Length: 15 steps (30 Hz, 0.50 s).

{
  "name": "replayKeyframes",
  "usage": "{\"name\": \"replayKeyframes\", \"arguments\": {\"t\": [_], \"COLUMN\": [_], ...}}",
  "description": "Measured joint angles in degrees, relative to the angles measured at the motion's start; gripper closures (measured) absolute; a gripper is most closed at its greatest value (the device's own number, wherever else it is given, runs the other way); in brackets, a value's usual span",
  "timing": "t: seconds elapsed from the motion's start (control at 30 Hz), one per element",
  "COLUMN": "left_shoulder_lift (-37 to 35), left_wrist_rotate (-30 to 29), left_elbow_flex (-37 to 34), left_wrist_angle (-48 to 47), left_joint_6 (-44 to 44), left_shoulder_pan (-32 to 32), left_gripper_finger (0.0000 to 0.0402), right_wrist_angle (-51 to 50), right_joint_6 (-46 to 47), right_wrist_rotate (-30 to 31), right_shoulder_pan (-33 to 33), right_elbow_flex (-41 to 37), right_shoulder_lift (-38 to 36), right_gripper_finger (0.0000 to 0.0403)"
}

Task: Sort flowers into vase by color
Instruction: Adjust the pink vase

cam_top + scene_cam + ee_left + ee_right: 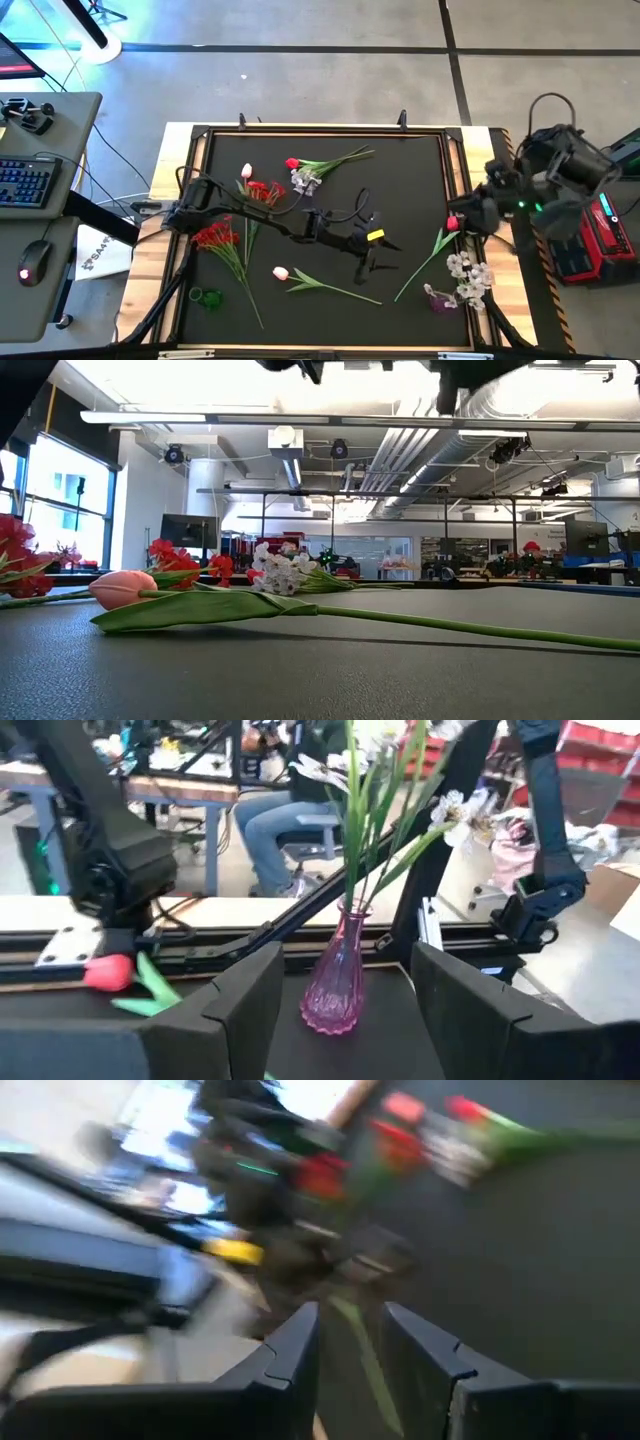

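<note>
**2 arms over a scatter of flowers, 1 vase filled**

The black table (pixel 420 180) carries the whole job, with sprigs strewn flat across it so either arm can reach them. The left arm stretches from its base on the near-left side out to the middle, its left gripper (pixel 372 262) hanging above the mat with its fingers standing apart and nothing between them; its wrist camera looks straight at the pink vase (pixel 336 982), so I judge it is facing its drop-off point. The right arm sits folded at the right edge, the right gripper (pixel 462 222) close to a red rosebud (pixel 452 224); the wrist view shows a narrow gap between its fingers, and I cannot tell whether the stem is caught.

That rosebud's stem runs diagonally, bloom toward the right arm, tail down toward the table's middle. The pink vase stands upright near the right front corner, white blossoms (pixel 468 274) already standing in it, stems vertical. A small green vase (pixel 206 297) sits at the left front, seemingly empty.

A pink tulip (pixel 281 273) lies nearest the left gripper, bud left, stem trailing right. Red clusters (pixel 216 236) lie at the left with stems running forward. A second tulip (pixel 246 171) lies farther back.
</note>
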Motion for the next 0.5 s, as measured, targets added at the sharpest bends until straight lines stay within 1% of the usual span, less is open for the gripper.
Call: {"name": "replayKeyframes", "arguments": {"t": [0.03,0.07,0.13,0.2,0.27,0.33,0.4,0.5], "left_shoulder_lift": [-0.91,-1.73,-4.24,-6.04,-8.19,-9.53,-11.09,-12.38], "left_wrist_rotate": [-0.3,-0.66,-0.96,-2.27,-4.2,-5.41,-6.41,-6.88], "left_elbow_flex": [0.0,0.02,0.0,0.02,0.0,0.0,-0.04,0.0], "left_wrist_angle": [-1.89,-2.84,-8.29,-12.25,-17.58,-20.41,-24.35,-27.61], "left_joint_6": [0.1,0.54,2.19,4.21,5.87,6.91,7.13,7.29], "left_shoulder_pan": [0.08,0.26,0.32,0.34,0.32,0.3,0.28,0.31], "left_gripper_finger": [0.0195,0.0195,0.0195,0.0195,0.0195,0.0195,0.0195,0.0195], "right_wrist_angle": [0.25,1.55,2.7,1.18,0.44,0.58,0.63,0.58], "right_joint_6": [-1.12,-6.26,-14.26,-17.56,-21.72,-26.78,-29.07,-33.22], "right_wrist_rotate": [-4.22,-7.43,-13.28,-20.38,-27.94,-33.62,-39.72,-46.31], "right_shoulder_pan": [-1.55,-3.25,-5.75,-7.01,-7.39,-7.33,-6.91,-6.17], "right_elbow_flex": [0.22,-0.32,-1.13,-1.81,-4.19,-7.57,-11.51,-17.28], "right_shoulder_lift": [-0.09,-0.94,-1.82,-1.85,-1.52,-1.44,-1.32,-1.48], "right_gripper_finger": [0.0304,0.0304,0.0304,0.0304,0.0304,0.0304,0.0304,0.0304]}}
